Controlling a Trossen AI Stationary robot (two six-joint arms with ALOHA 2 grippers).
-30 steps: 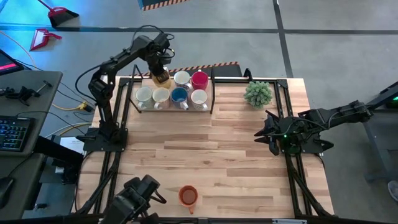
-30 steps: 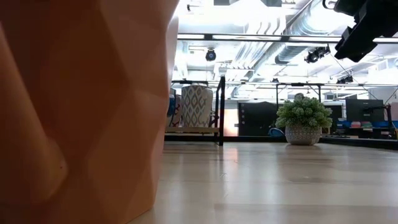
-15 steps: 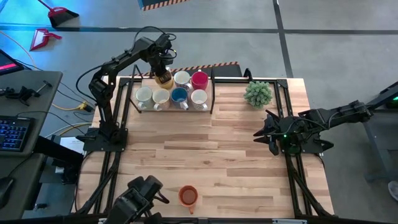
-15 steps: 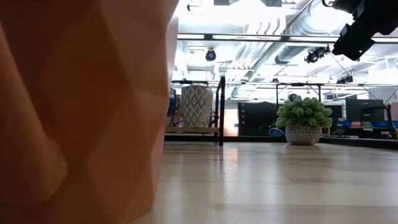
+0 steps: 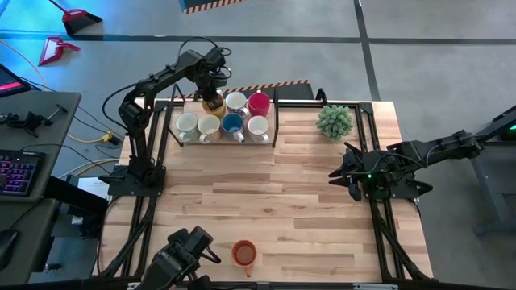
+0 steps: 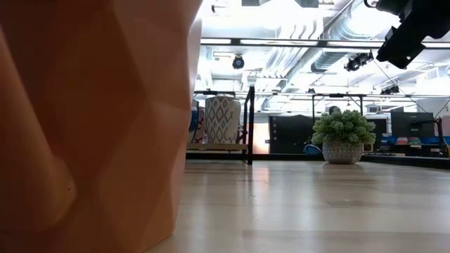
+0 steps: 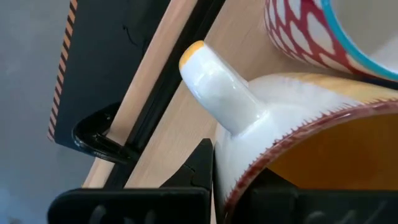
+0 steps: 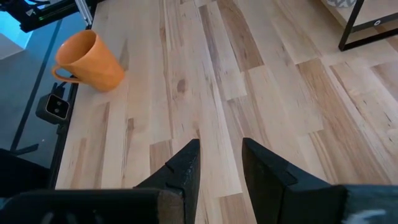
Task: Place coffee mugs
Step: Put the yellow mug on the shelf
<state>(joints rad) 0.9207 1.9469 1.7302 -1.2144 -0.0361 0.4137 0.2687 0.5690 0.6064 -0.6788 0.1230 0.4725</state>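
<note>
A black-framed rack (image 5: 276,122) at the table's far left holds several coffee mugs: white ones, a blue one (image 5: 232,123) and a red one (image 5: 259,101). My left gripper (image 5: 212,93) points down over the rack's far left corner, shut on a yellow-orange mug (image 5: 213,104) that is white outside (image 7: 292,99). An orange mug (image 5: 244,254) stands alone at the near edge. My right gripper (image 5: 337,172) waits open above the table's right side, nothing between its fingers (image 8: 219,163). My left gripper has the yellow-orange mug by its rim (image 7: 232,163), right beside the handle (image 7: 217,87). One finger (image 7: 200,167) is outside the wall and the other is inside the cup, both coming from above. The mug stays upright; whether its base rests on the rack is hidden.
A small green potted plant (image 5: 334,121) stands at the far right of the table. A red-lattice mug (image 7: 298,31) sits close beside the held one. The orange mug (image 6: 91,126) fills the low view's left half. Bare wood lies between rack and near edge.
</note>
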